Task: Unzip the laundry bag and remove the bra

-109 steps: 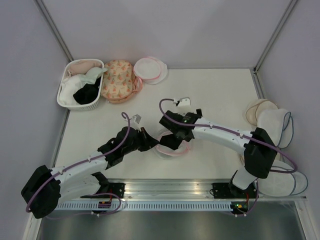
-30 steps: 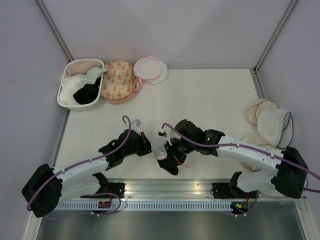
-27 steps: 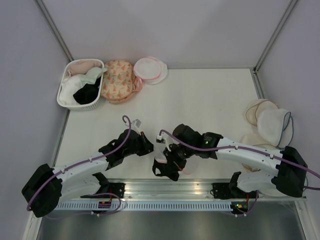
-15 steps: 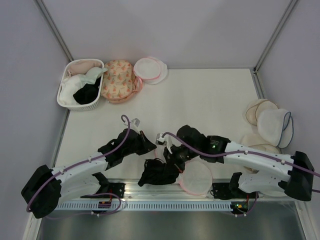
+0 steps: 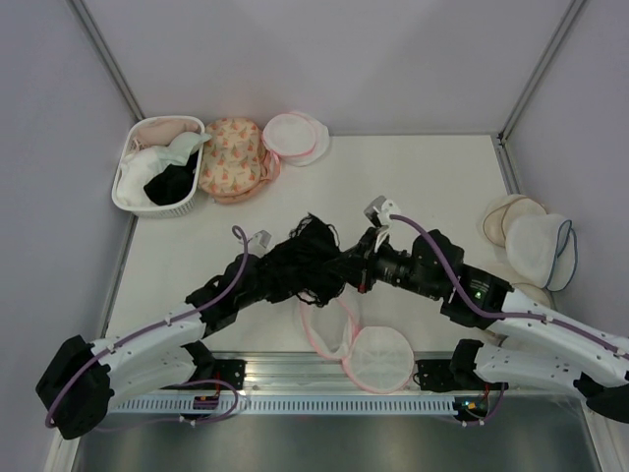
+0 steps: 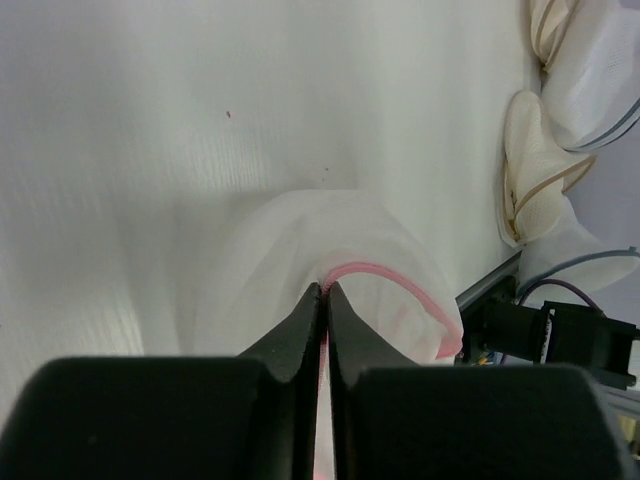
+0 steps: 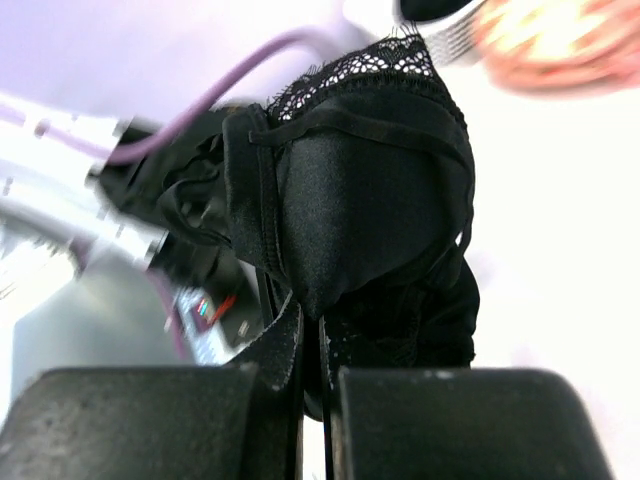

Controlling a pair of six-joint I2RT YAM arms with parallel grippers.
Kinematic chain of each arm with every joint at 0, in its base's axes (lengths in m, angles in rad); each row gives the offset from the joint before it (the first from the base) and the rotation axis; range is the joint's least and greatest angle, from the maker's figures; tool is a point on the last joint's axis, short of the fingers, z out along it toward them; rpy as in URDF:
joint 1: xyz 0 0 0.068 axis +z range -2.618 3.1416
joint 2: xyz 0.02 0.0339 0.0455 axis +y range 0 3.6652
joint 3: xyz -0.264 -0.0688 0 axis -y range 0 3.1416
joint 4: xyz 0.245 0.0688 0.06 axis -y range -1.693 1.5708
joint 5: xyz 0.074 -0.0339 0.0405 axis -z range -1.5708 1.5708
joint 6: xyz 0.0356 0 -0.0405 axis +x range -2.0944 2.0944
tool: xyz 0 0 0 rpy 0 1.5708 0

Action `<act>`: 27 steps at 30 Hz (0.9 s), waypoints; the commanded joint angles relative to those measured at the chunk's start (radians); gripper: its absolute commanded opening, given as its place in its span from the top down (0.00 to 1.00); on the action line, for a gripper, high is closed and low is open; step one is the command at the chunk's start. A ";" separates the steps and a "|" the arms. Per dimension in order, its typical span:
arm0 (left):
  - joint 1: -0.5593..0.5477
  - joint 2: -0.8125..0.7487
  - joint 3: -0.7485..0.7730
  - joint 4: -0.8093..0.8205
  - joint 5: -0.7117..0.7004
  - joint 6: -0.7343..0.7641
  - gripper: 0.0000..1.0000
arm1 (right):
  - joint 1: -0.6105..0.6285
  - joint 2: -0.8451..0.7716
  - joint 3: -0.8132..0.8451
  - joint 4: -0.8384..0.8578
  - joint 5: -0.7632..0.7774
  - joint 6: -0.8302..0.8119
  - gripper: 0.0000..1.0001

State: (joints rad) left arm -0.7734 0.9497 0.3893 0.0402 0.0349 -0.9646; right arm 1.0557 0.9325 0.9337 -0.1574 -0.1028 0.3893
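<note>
The right gripper (image 7: 320,335) has its jaws pressed together on a fold of the black bra (image 7: 370,200). The bra hangs bunched from that pinch with its lace trim uppermost in the wrist view. From above it is out of the bag and held in the air between the two wrists.

The left gripper (image 6: 323,297) is also closed, nipping the pink zip edging (image 6: 365,265) of the laundry bag (image 6: 290,230). The mesh rises like a tent to the fingertips. From above the bag lies unzipped, both halves spread, one of them over the metal rail (image 5: 295,379) at the table's near edge.

The bra looks light, limp and soft, so it should drape rather than hold a shape. Its lace and straps (the likely snag points) could catch on mesh, zip or the purple cable (image 5: 432,241). A hold on bunched cup fabric seems safer than one on the lace. The bag is just as light and would probably lift along with it if it were not pinned by the rim.

The middle and far right of the table (image 5: 423,187) offer open room. The laundry basket (image 5: 118,187), the peach floral bag (image 5: 231,157) and a pink-edged round bag (image 5: 295,138) crowd the far-left corner. Blue-edged domes (image 5: 541,246) line the right edge.
</note>
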 commanded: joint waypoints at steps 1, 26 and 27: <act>0.006 -0.063 0.003 0.029 -0.006 -0.007 0.81 | -0.002 -0.063 0.034 0.020 0.271 0.022 1.00; 0.006 -0.342 -0.058 0.562 0.379 0.179 0.00 | -0.017 0.031 0.091 -0.053 -0.058 0.031 1.00; 0.006 -0.332 -0.050 0.572 0.381 0.179 0.00 | -0.017 0.038 0.090 -0.048 -0.083 0.034 0.99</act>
State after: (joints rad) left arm -0.7696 0.5900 0.3351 0.4591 0.3283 -0.7654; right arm 1.0424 0.9535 1.0317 -0.2668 -0.0551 0.4004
